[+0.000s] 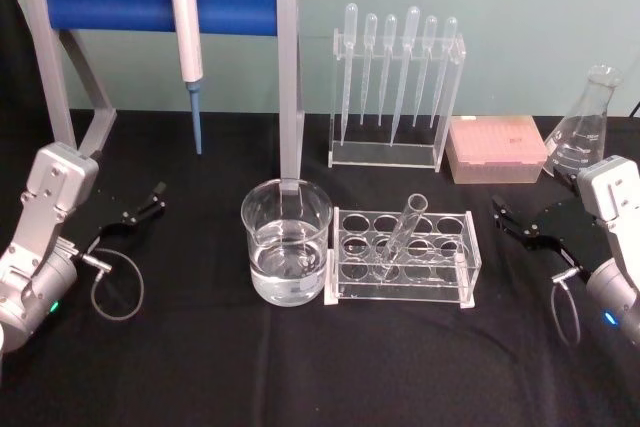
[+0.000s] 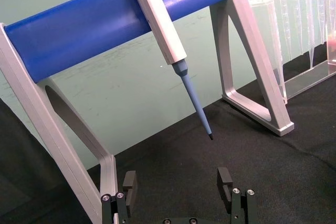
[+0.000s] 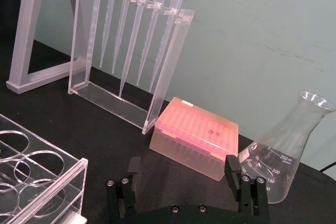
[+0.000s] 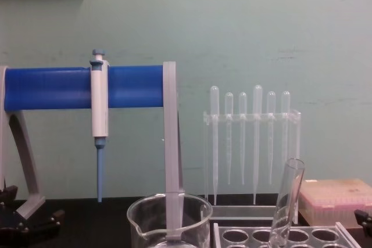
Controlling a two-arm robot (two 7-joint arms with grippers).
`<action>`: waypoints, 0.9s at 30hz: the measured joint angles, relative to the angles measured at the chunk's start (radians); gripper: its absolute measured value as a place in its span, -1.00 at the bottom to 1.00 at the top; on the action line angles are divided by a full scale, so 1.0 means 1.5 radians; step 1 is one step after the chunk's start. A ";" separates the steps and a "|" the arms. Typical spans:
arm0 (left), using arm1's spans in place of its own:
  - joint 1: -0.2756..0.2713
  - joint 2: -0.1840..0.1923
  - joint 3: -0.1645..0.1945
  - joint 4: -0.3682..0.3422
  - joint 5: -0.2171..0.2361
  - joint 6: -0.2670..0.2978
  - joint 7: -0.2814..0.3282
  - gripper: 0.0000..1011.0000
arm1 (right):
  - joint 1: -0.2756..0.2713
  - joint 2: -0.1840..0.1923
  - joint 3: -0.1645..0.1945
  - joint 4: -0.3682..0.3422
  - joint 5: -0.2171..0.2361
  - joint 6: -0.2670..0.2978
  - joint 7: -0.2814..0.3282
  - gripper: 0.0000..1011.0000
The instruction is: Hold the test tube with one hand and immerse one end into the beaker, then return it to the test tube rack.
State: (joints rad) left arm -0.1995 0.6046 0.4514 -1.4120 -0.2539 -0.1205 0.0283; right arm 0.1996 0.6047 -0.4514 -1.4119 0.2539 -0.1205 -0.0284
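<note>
i see the test tube (image 1: 402, 232) leaning in its rack (image 1: 468, 282), just beside the water-filled beaker (image 1: 287, 247), so the dip should be a short carry, while my left gripper (image 1: 143, 205) and right gripper (image 1: 515, 222) sit parked at either side, jaws wide apart and empty, ready to reach in.

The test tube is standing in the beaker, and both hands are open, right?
No. The head view shows the test tube leaning in the rack beside the beaker, not in it. The left hand and right hand are open.
</note>
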 joint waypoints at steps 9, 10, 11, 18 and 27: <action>0.000 0.000 0.000 0.000 0.000 0.000 0.000 0.98 | 0.000 0.000 0.000 0.000 0.000 0.000 0.000 0.98; 0.000 0.000 0.000 0.000 0.000 0.000 0.000 0.98 | 0.000 0.000 0.000 0.000 0.000 0.000 0.000 0.98; 0.000 0.000 0.000 0.000 0.000 0.000 0.000 0.98 | 0.000 0.000 0.000 0.000 0.000 0.000 0.000 0.98; 0.000 0.000 0.000 0.000 0.000 0.000 0.000 0.98 | 0.000 0.000 0.000 0.000 0.000 0.000 0.000 0.98; 0.000 0.000 0.000 0.000 0.000 0.000 0.000 0.98 | 0.000 0.000 0.000 0.000 0.000 0.000 0.000 0.98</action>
State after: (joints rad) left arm -0.1995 0.6047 0.4514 -1.4120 -0.2539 -0.1206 0.0283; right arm 0.1996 0.6047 -0.4514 -1.4119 0.2539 -0.1205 -0.0283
